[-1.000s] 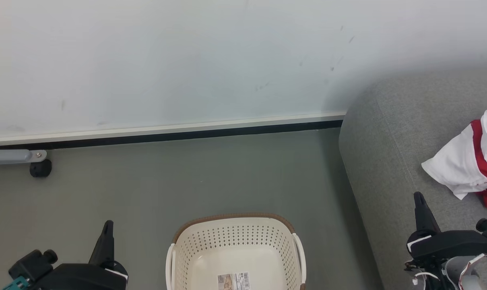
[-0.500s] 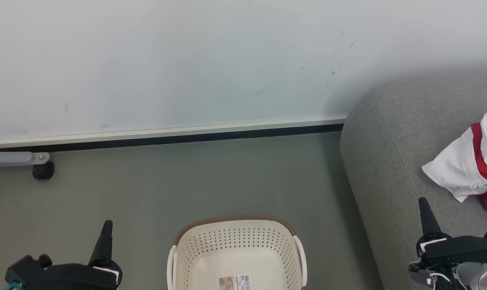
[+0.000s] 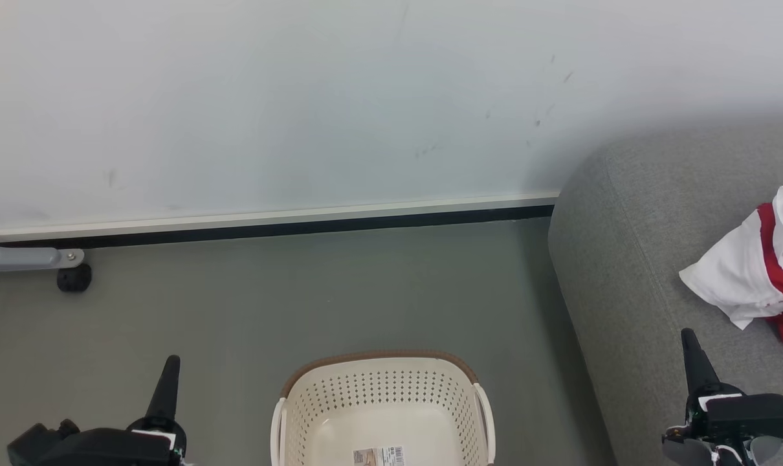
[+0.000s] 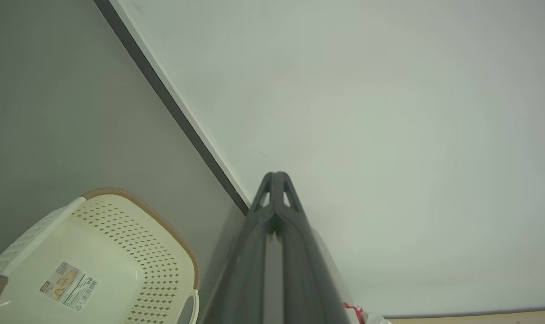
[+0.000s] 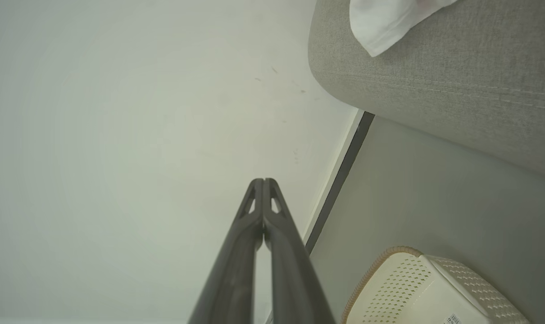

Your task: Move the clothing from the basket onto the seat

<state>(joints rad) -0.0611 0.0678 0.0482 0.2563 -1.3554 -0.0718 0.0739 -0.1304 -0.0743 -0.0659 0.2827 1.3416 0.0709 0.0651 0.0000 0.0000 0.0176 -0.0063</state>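
Note:
The red and white clothing point(image 3: 754, 272) lies on the grey seat point(image 3: 631, 259) at the right edge of the head view; a white corner of the clothing point(image 5: 385, 22) shows on the seat point(image 5: 434, 85) in the right wrist view. The cream basket point(image 3: 382, 408) with its brown rim stands on the floor at bottom centre, holding nothing but a label on its bottom. The basket point(image 4: 97, 265) also appears in the left wrist view, and the basket point(image 5: 416, 288) in the right wrist view. My left gripper point(image 3: 170, 362) is shut, left of the basket. My right gripper point(image 3: 689, 336) is shut over the seat's front.
A pale wall with a dark baseboard point(image 3: 268, 226) runs behind the grey floor point(image 3: 301, 291). A grey metal leg with a black caster point(image 3: 73, 277) stands at the far left by the wall.
The whole head view has shifted slightly, so the camera moved. My right gripper sits slightly lower toward the bottom edge of the view. The clothing and basket stay where they were.

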